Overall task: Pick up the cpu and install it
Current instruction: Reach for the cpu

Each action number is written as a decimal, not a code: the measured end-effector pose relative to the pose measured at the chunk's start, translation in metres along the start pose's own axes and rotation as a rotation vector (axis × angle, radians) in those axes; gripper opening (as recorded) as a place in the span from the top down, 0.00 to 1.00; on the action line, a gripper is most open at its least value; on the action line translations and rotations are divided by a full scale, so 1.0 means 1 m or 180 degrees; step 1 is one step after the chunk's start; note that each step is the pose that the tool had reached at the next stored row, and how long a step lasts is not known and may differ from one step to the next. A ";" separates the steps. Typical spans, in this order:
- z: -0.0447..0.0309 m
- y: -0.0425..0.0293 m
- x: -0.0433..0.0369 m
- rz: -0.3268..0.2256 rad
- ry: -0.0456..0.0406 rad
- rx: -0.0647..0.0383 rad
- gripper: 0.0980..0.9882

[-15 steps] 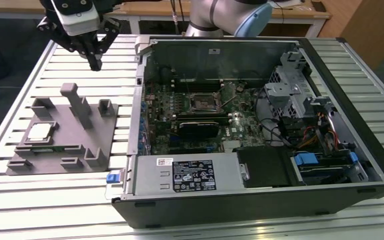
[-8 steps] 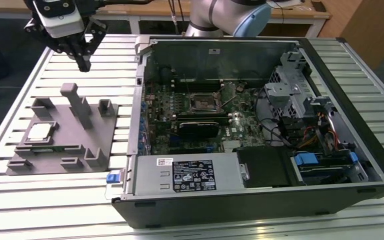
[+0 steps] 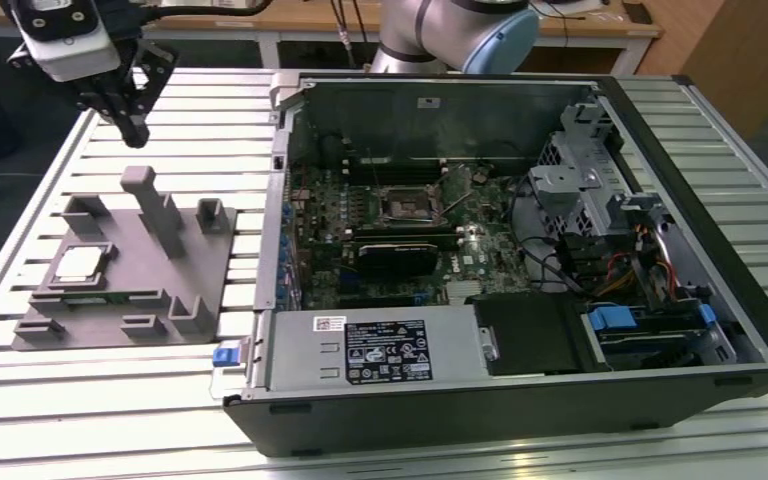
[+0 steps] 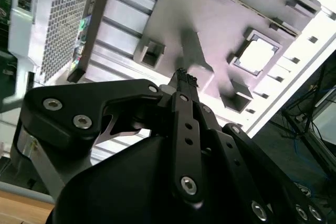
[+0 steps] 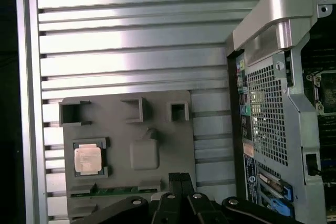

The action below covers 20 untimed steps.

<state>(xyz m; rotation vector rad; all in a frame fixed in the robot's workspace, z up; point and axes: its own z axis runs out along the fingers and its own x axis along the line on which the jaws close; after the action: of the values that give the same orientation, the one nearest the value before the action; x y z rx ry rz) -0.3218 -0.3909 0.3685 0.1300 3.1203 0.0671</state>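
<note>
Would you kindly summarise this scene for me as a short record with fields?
gripper: shut, empty, hanging above the tray
cpu: lying in a tray recess, untouched
tray: on the table, at the exterior view's left of the case
case: open, lying on the table
socket: inside the case
</note>
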 end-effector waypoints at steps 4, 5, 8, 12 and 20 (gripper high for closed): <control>0.0023 -0.0007 0.0165 0.0000 0.0000 0.0000 0.99; 0.0027 -0.0010 0.0210 0.0000 0.0000 0.0000 0.99; 0.0030 -0.0021 0.0345 0.0000 0.0000 0.0000 0.99; 0.0035 -0.0037 0.0528 0.0000 0.0000 0.0000 0.99; 0.0046 -0.0066 0.0888 0.0000 0.0000 0.0000 0.99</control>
<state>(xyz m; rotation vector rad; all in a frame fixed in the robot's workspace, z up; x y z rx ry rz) -0.4107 -0.3899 0.3623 0.1299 3.1203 0.0671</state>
